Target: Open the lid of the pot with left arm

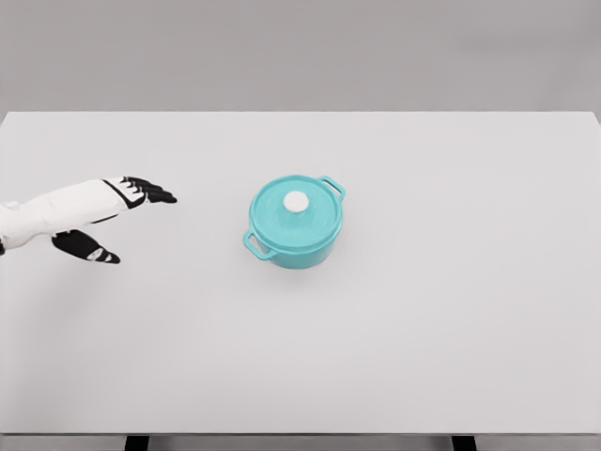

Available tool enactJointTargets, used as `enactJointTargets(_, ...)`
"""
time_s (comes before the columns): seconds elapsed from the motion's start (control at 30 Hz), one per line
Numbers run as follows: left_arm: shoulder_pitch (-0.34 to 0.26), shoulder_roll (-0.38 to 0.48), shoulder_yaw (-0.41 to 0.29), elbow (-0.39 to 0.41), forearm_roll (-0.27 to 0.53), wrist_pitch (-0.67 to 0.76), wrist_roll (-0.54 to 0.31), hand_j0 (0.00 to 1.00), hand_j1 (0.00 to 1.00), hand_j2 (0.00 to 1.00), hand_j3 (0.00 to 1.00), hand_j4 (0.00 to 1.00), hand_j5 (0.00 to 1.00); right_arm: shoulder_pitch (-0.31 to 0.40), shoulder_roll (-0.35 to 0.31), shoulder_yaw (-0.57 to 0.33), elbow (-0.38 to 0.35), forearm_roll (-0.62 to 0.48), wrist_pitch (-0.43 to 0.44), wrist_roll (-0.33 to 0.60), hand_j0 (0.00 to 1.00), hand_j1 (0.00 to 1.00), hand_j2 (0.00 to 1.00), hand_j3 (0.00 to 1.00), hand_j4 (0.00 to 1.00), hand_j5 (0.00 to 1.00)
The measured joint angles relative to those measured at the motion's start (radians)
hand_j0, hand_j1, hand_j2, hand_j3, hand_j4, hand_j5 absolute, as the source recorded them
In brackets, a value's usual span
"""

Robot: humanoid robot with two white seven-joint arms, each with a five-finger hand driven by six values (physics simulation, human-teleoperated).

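A teal pot [295, 225] stands near the middle of the white table [423, 329], with a handle on each side. Its teal lid [293, 212] rests flat on top and carries a round white knob [296, 201]. My left hand [127, 216] comes in from the left edge and hovers well to the left of the pot, apart from it. Its black fingers [150, 192] stretch out toward the pot and the thumb [89, 247] hangs below, with nothing held. The right arm does not show.
The table's far edge runs across the top of the view and its near edge along the bottom. Nothing else stands on the tabletop.
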Motion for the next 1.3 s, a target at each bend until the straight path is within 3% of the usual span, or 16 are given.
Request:
enactJointTargets(0.27,-0.049,-0.013,-0.003,0.002,-0.053,0.000,0.000,1.00,1.00,1.00,1.00,1.00,1.00,-0.005,0.000,-0.006,-0.002,-0.008,0.004,-0.003,1.00,1.00,1.00,1.00,1.00,1.00)
enactJointTargets(0.4,-0.075,-0.081,-0.005,-0.002,-0.119,0.000,0.000,1.00,1.00,1.00,1.00,1.00,1.00,-0.005,0.000,-0.007,-0.003,-0.009,0.004,-0.004,1.00,1.00,1.00,1.00,1.00,1.00)
enactJointTargets(0.47,-0.188,-0.105,-0.042,-0.001,-0.140,-0.003,-0.001,1.00,1.00,1.00,1.00,1.00,1.00,-0.003,0.000,-0.007,-0.003,-0.009,0.005,-0.004,1.00,1.00,1.00,1.00,1.00,1.00)
enactJointTargets(0.53,-0.395,-0.105,-0.162,0.049,-0.114,0.002,0.000,1.00,1.00,1.00,1.00,1.00,1.00,-0.005,0.000,-0.008,-0.003,-0.009,0.005,-0.004,1.00,1.00,1.00,1.00,1.00,1.00)
enactJointTargets(0.67,-0.555,-0.125,-0.382,0.113,-0.102,0.002,0.000,1.00,1.00,1.00,1.00,1.00,1.00,-0.003,0.000,-0.008,-0.003,-0.009,0.005,-0.004,1.00,1.00,1.00,1.00,1.00,1.00)
enactJointTargets(0.77,-0.663,-0.181,-0.503,0.128,-0.102,0.002,0.000,1.00,1.00,1.00,1.00,1.00,1.00,-0.003,0.000,-0.008,-0.003,-0.009,0.005,-0.004,1.00,1.00,1.00,1.00,1.00,1.00)
enactJointTargets(0.93,-0.703,-0.272,-0.620,0.128,-0.107,0.000,0.000,1.00,1.00,1.00,1.00,1.00,1.00,-0.005,0.000,-0.008,-0.003,-0.009,0.005,-0.004,1.00,1.00,1.00,1.00,1.00,1.00)
enactJointTargets(1.3,-0.715,-0.323,-0.681,0.132,-0.165,0.000,0.000,0.96,0.96,0.96,0.96,0.96,0.96,-0.005,0.000,-0.008,-0.003,-0.009,0.005,-0.004,1.00,1.00,1.00,1.00,1.00,1.00)
